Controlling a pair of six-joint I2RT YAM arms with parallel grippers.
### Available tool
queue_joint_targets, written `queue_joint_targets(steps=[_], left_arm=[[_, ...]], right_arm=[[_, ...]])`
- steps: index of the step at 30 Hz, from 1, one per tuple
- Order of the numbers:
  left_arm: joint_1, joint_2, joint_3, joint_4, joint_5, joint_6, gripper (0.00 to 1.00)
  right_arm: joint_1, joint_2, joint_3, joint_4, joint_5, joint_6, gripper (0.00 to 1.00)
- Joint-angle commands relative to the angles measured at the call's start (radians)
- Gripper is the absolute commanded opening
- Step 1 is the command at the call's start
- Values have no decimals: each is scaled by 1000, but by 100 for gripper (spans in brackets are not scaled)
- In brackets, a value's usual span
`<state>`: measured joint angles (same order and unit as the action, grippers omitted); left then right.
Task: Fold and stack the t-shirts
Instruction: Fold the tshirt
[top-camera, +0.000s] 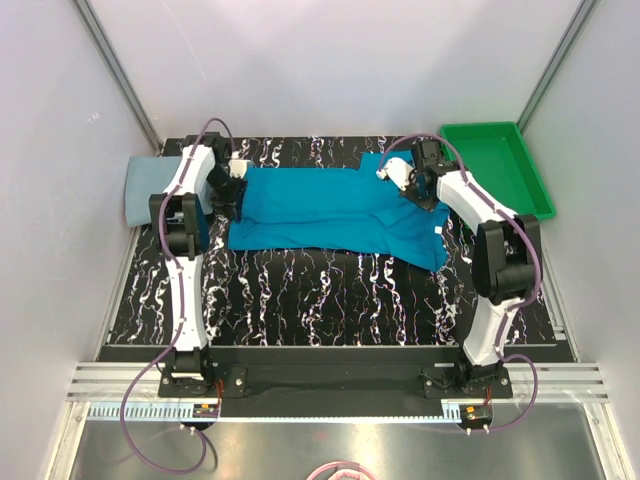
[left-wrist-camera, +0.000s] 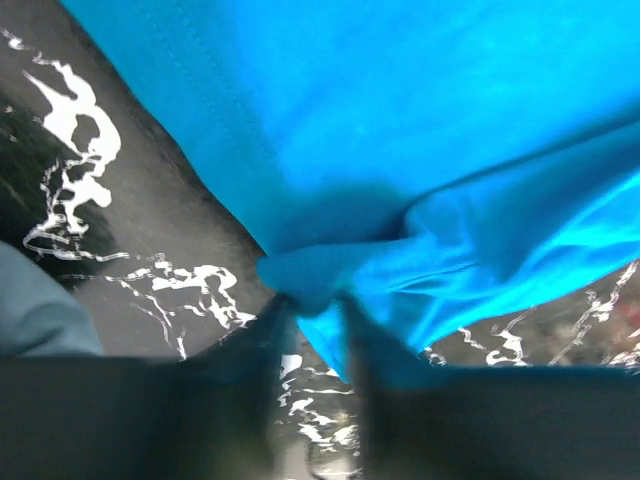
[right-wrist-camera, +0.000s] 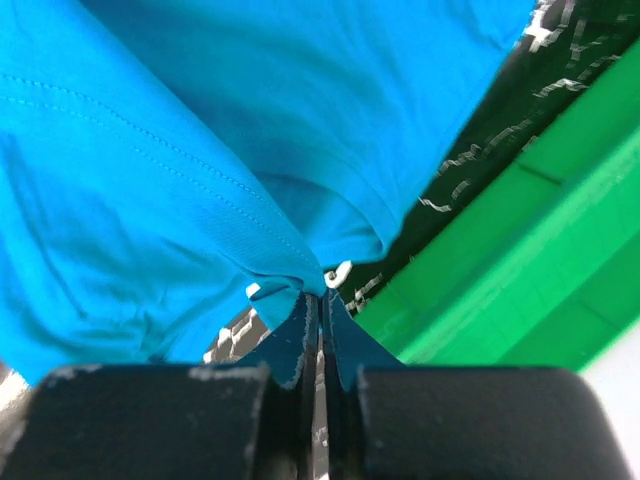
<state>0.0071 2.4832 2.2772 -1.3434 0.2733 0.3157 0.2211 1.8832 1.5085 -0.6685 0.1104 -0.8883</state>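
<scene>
The bright teal-blue t-shirt (top-camera: 320, 205) lies spread across the middle of the black marbled table. My left gripper (top-camera: 237, 193) is at its left edge, opening slightly at a bunched fold of the teal cloth (left-wrist-camera: 310, 285). My right gripper (top-camera: 425, 190) is at the shirt's right upper part, shut on a pinch of the teal cloth (right-wrist-camera: 310, 275). The pale grey-blue t-shirt (top-camera: 150, 190) lies folded at the far left, behind my left arm; a corner of it shows in the left wrist view (left-wrist-camera: 40, 310).
A green plastic tray (top-camera: 500, 165) stands at the back right, close to my right gripper; it also shows in the right wrist view (right-wrist-camera: 520, 260). White walls and metal rails enclose the table on three sides.
</scene>
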Motion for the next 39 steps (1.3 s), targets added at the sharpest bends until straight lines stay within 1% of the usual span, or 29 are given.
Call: queue_joint_targets(steps=[1, 2, 3, 5, 6, 7, 9, 10, 11, 13, 15, 16, 17, 18, 20, 21, 23, 25, 26, 28, 29, 30, 31, 33, 34, 36, 39], left_arm=[[-2, 0, 54, -70, -49, -32, 42], [-24, -19, 53, -66, -54, -43, 53], [-28, -32, 54, -66, -54, -43, 59], [-30, -94, 51, -53, -63, -44, 70], [-33, -118, 50, -45, -69, -44, 73], [-33, -142, 53, -34, -88, -47, 78], [-36, -213, 65, -25, -101, -50, 79], [-38, -239, 61, -11, -105, -50, 83], [-39, -289, 42, -4, -100, -55, 83], [-48, -329, 15, -3, -66, -56, 83], [-70, -377, -82, -10, -42, -58, 83], [-78, -401, -125, -14, -4, -59, 82], [-84, -411, -210, -14, 16, -66, 82], [-94, -420, -249, -10, 30, -64, 81], [-101, -438, -353, 36, 43, -79, 81], [-99, -437, -373, 47, 50, -86, 80], [-101, -409, -392, 50, 64, -93, 79], [-101, -388, -398, 64, 50, -95, 79], [-101, -382, -403, 69, 46, -96, 79], [-101, -357, -398, 76, 46, -98, 79], [-101, -345, -387, 78, 44, -99, 79], [-101, -334, -380, 79, 37, -98, 78], [-101, -314, -363, 78, 32, -98, 78], [-101, -297, -351, 75, 20, -93, 78], [-101, -285, -344, 76, 17, -95, 78], [-101, -270, -346, 67, 17, -95, 78], [-101, -259, -370, 70, 7, -92, 78]], right_arm=[[-8, 68, 51, 55, 31, 26, 10], [-8, 88, 62, 56, 40, 44, 21], [-8, 91, 77, 56, 52, 54, 32], [-9, 61, 78, 73, 54, 84, 43], [-9, 42, 68, 82, 54, 94, 47], [-9, 3, 62, 95, 54, 106, 54], [-8, -35, 62, 92, 52, 149, 58], [-9, -70, 65, 74, 51, 160, 60], [-9, -87, 71, 63, 49, 185, 60], [-9, -131, 87, 22, 37, 209, 62], [-8, -156, 101, -25, 19, 250, 62], [-9, -176, 102, -86, 5, 262, 63], [-9, -183, 95, -121, -18, 285, 63], [-11, -190, 88, -150, -26, 304, 63], [-26, -203, 65, -247, -99, 351, 66], [-41, -205, 58, -306, -112, 367, 66], [-68, -197, 36, -351, -211, 425, 66], [-120, -181, 29, -408, -288, 468, 66], [-137, -171, 29, -425, -364, 509, 66], [-204, -135, 29, -465, -461, 549, 66], [-213, -119, 30, -485, -556, 593, 66], [-285, -92, 25, -490, -599, 623, 66], [-308, -81, 4, -493, -691, 655, 66], [-338, -55, -22, -496, -744, 673, 66], [-360, -44, -40, -503, -797, 669, 66], [-376, -12, -51, -545, -854, 655, 65], [-384, 22, -83, -592, -893, 617, 65]])
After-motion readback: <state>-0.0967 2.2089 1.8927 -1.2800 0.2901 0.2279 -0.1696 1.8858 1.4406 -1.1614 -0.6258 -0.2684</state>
